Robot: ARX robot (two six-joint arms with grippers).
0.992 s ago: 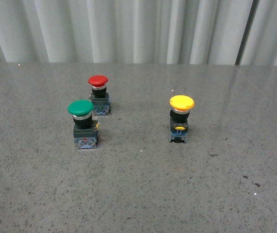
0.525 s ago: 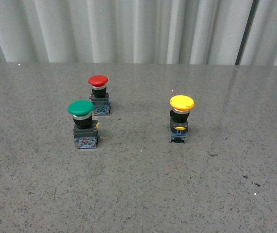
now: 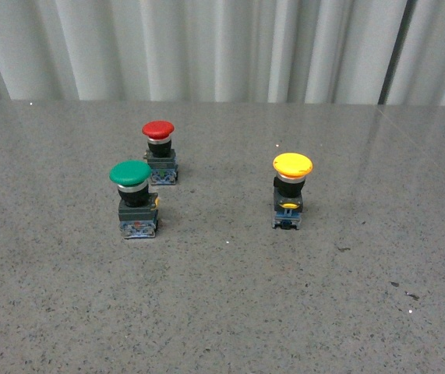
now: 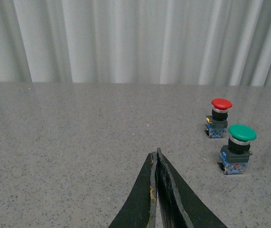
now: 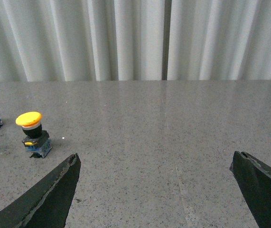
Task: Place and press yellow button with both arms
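The yellow button (image 3: pixel 291 189) stands upright on the grey table, right of centre in the front view. It also shows in the right wrist view (image 5: pixel 32 133), off to one side of my right gripper (image 5: pixel 155 159), which is wide open and empty above the table. My left gripper (image 4: pixel 155 154) is shut on nothing, its fingers (image 4: pixel 144 194) pressed together. The yellow button does not show in the left wrist view. Neither arm shows in the front view.
A green-capped switch (image 3: pixel 135 199) and a smaller red-capped switch (image 3: pixel 160 151) stand left of centre; both show in the left wrist view, green (image 4: pixel 238 148) and red (image 4: pixel 219 117). A pleated white curtain (image 3: pixel 222 47) backs the table's far edge.
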